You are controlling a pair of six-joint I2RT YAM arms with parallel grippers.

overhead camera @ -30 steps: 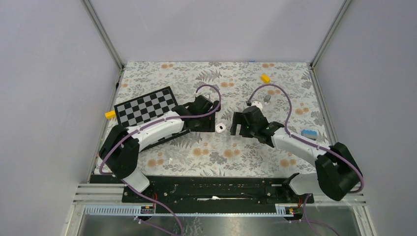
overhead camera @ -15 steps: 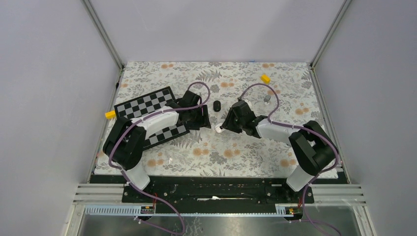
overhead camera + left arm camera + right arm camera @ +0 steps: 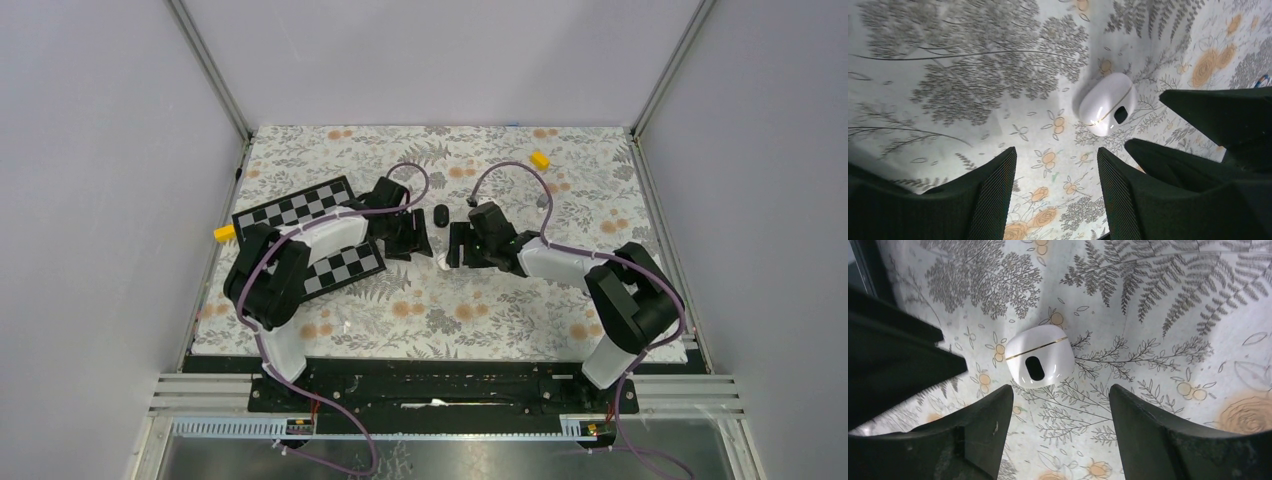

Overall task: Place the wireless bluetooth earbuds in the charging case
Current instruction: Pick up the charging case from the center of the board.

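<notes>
The white charging case lies shut on the floral mat, with a gold seam and a black oval on its face. It also shows in the right wrist view and as a white spot in the top view. My left gripper is open and empty, just short of the case. My right gripper is open and empty, facing the case from the other side. In the top view the left gripper and right gripper flank the case. I cannot make out any earbuds.
A small black oval object lies just beyond the grippers. A checkerboard lies under the left arm. Yellow blocks sit at the far right and the left edge. Grey walls enclose the mat.
The right arm folded inward and its gripper moved left toward the case. The left gripper came down a little. The case stays in place.
</notes>
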